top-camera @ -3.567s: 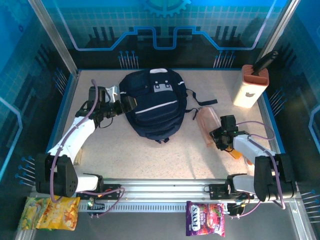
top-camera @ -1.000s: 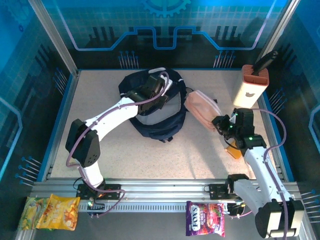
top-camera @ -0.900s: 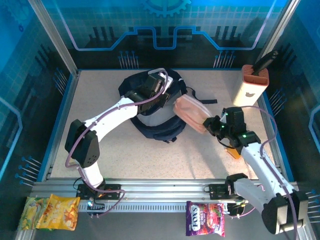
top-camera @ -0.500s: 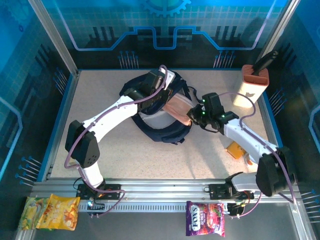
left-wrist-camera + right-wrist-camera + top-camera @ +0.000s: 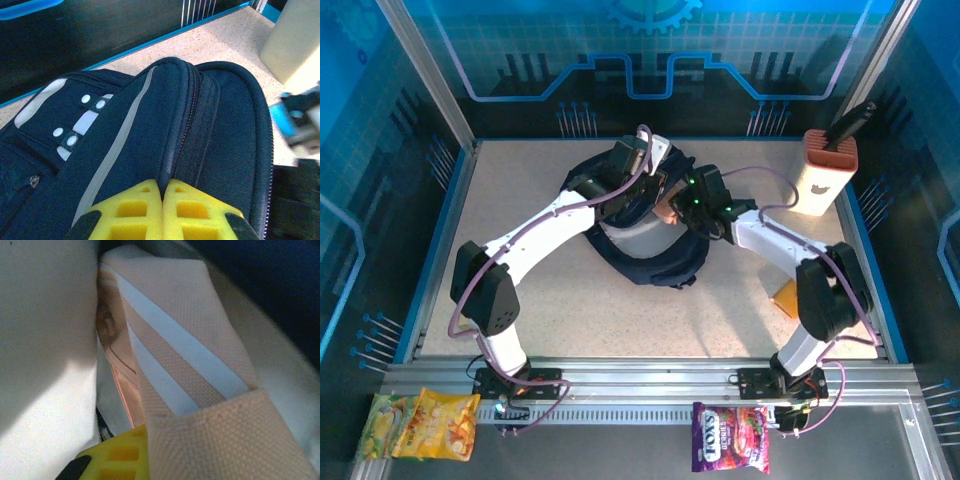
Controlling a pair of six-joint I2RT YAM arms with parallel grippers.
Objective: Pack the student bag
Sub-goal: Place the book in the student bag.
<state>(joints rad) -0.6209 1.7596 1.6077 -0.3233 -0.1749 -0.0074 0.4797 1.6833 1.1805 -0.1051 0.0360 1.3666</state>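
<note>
The student bag (image 5: 650,262) is lying at the middle back of the counter (image 5: 570,320), with its pale lining being exposed at the mouth. A fold of its navy cloth beside the zip is being pinched by the left jaws. In the left wrist view their yellow pads (image 5: 135,210) are being pressed together on that fold, and the bag (image 5: 150,115) is lying directly beyond and beneath them.

A pink pouch (image 5: 666,209) with white stripes is being gripped by the right jaws at the bag's mouth, just beside the left jaws. In the right wrist view the pouch (image 5: 175,355) is being held against one yellow pad (image 5: 122,455), the other pad being covered by it. Pale lining is being seen to its left and navy cloth at the upper right.

A beige holder (image 5: 818,180) with a dark handle is standing at the back right, well apart from the bag.
</note>
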